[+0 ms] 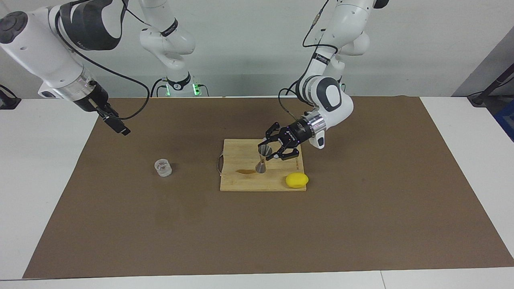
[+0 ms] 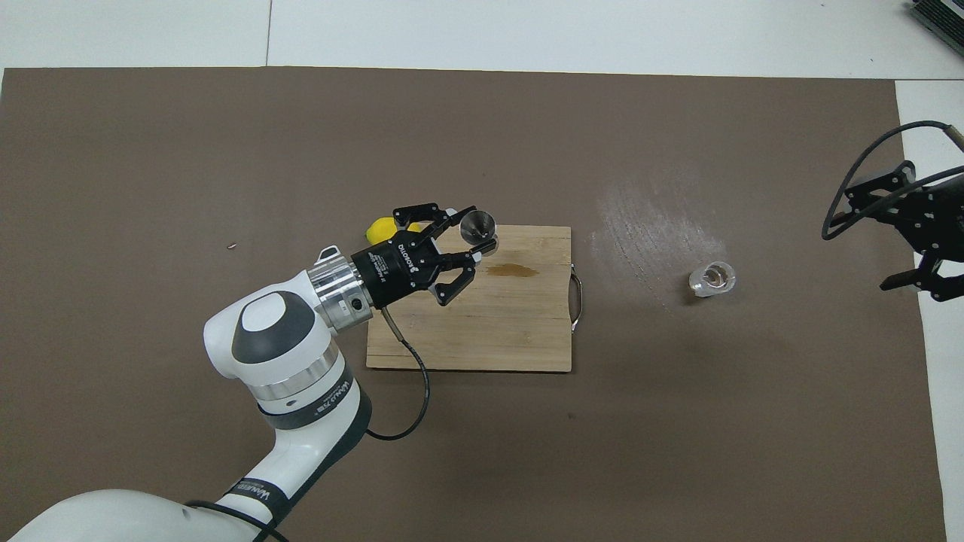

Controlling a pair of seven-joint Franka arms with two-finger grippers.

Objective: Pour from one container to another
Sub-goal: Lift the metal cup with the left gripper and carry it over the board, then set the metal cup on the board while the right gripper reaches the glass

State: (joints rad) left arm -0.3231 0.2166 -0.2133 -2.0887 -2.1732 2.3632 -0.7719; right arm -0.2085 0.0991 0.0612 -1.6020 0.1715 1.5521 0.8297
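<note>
The clear glass cup [image 1: 163, 167] [image 2: 712, 278] stands on the brown mat toward the right arm's end of the table. The steel hourglass jigger [image 1: 262, 159] [image 2: 479, 225] is upright in my left gripper [image 1: 268, 155] [image 2: 476, 237], which is shut on its upper cup. It hangs well above the wooden cutting board [image 1: 245, 154] [image 2: 467, 331], beside a brown stain; its foot does not touch the wood. My right gripper [image 1: 118, 126] [image 2: 877, 239] is open and holds nothing, raised over the mat's edge, apart from the cup.
A yellow lemon [image 1: 297, 180] [image 2: 382, 226] lies at the board's corner toward the left arm's end, half hidden by the left gripper from overhead. The board has a wire handle [image 1: 219, 162] facing the cup. A pale smear [image 2: 655, 226] marks the mat.
</note>
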